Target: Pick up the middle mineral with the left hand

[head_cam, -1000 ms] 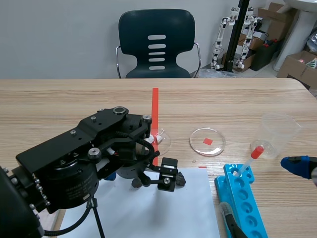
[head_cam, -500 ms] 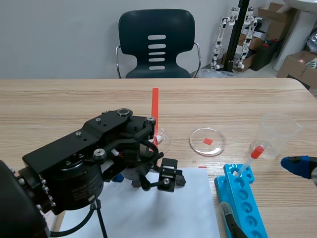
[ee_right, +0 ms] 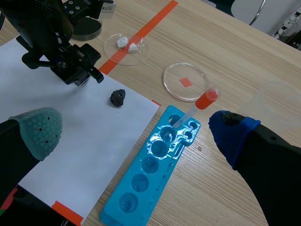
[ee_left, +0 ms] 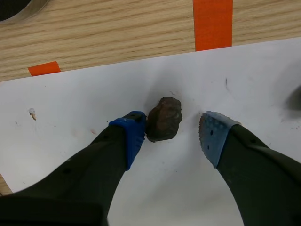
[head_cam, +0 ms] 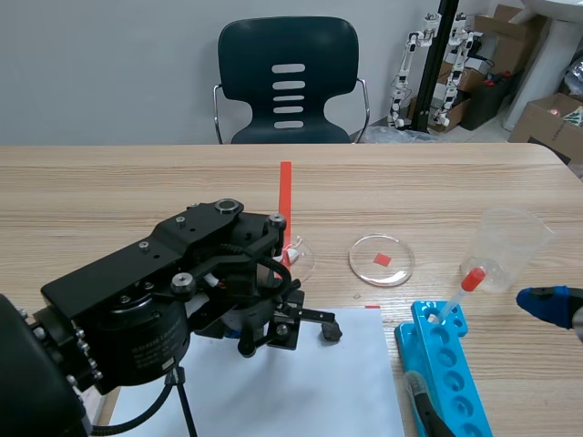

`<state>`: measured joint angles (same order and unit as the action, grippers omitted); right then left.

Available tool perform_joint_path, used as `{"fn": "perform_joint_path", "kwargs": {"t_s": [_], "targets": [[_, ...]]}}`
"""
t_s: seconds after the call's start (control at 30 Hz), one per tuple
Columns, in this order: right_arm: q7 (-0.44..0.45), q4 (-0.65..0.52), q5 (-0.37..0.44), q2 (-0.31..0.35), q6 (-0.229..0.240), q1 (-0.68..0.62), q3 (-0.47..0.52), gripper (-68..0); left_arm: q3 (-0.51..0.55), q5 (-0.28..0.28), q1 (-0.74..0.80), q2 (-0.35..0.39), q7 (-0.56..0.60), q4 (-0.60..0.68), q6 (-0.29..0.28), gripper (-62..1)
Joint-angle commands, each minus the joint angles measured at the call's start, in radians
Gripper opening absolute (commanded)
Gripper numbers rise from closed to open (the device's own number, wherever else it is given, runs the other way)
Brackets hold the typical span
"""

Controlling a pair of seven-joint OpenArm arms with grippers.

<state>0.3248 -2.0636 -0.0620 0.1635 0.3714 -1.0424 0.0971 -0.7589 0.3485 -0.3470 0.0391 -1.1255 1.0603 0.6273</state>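
Observation:
A dark brown mineral lies on the white paper between the fingers of my left gripper. One blue pad touches the mineral's side. The other pad stands a gap away from it, so the gripper is open around the stone. In the scene view the left gripper is low over the paper and hides this mineral. A second, black mineral lies just to its right on the paper. My right gripper hangs open over the blue rack with nothing in it.
A blue tube rack holds a red-bulbed pipette. Beyond it stands a clear beaker. Two clear dishes sit beyond the paper, one with white bits. A dark round base stands left of them.
The left gripper's fingers have drawn together around the middle mineral, and one pad now touches it. The right arm has not moved.

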Motion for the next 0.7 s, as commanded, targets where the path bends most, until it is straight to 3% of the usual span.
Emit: {"fn": "perform_joint_path", "kwargs": {"t_s": [0.0,0.27,0.53,0.67], "targets": [[0.015,-0.002,0.01,0.008,-0.004,-0.002,0.002,0.4,0.005,0.0,-0.016,-0.008,-0.002,0.012,0.002,-36.8],[0.015,-0.002,0.01,0.008,-0.004,-0.002,0.002,0.4,0.005,-0.001,-0.016,-0.008,-0.001,0.012,0.002,-49.2],[0.015,-0.002,0.01,0.008,-0.004,-0.002,0.002,0.4,0.005,-0.001,-0.016,-0.008,0.0,0.013,0.002,-49.6],[0.015,-0.002,0.01,0.008,-0.004,-0.002,0.002,0.4,0.008,-0.042,-0.016,-0.006,0.0,0.032,0.002,-49.6]]}}
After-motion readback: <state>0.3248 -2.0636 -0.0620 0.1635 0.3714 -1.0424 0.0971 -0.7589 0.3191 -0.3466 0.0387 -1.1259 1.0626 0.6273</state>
